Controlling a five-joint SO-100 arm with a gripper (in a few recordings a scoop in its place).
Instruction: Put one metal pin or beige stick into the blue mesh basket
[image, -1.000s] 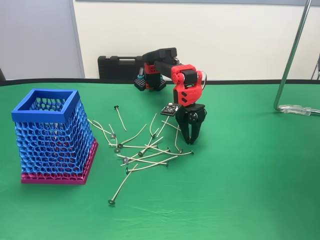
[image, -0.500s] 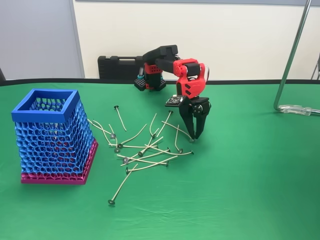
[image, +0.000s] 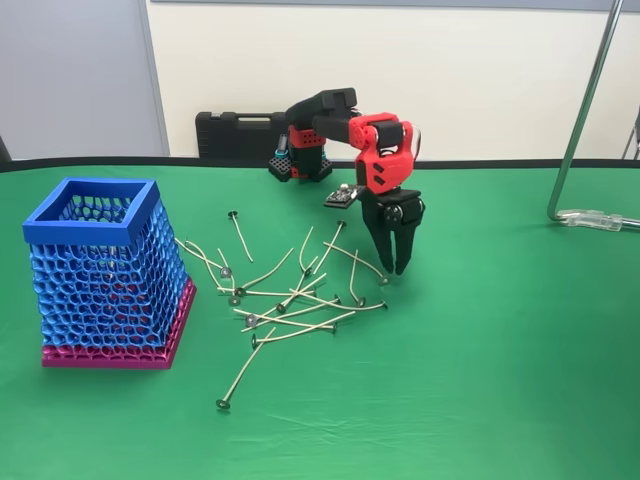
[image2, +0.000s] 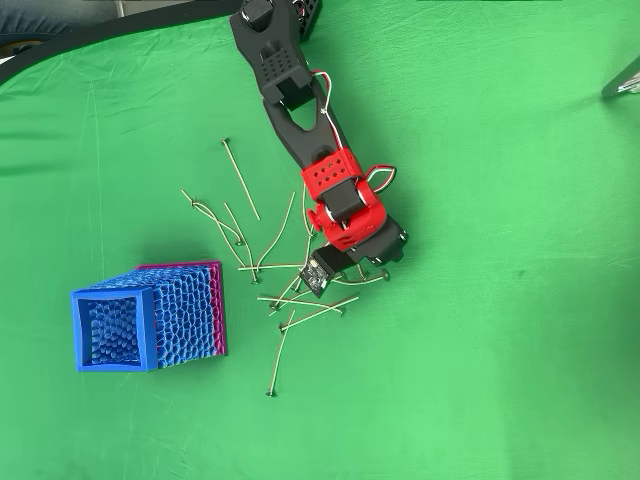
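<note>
Green cloth covers the surface (image: 500, 380). At left in the fixed view stands the tall blue honeycomb-mesh basket (image: 105, 270) on its magenta base. Thin beige sticks with dark disc heads (image: 290, 310) lie scattered in the middle. The nearest stick (image: 358, 260) runs diagonally, its end just below and left of the red arm's black jaws (image: 397, 268), which point down, narrowly parted, holding nothing.
</note>
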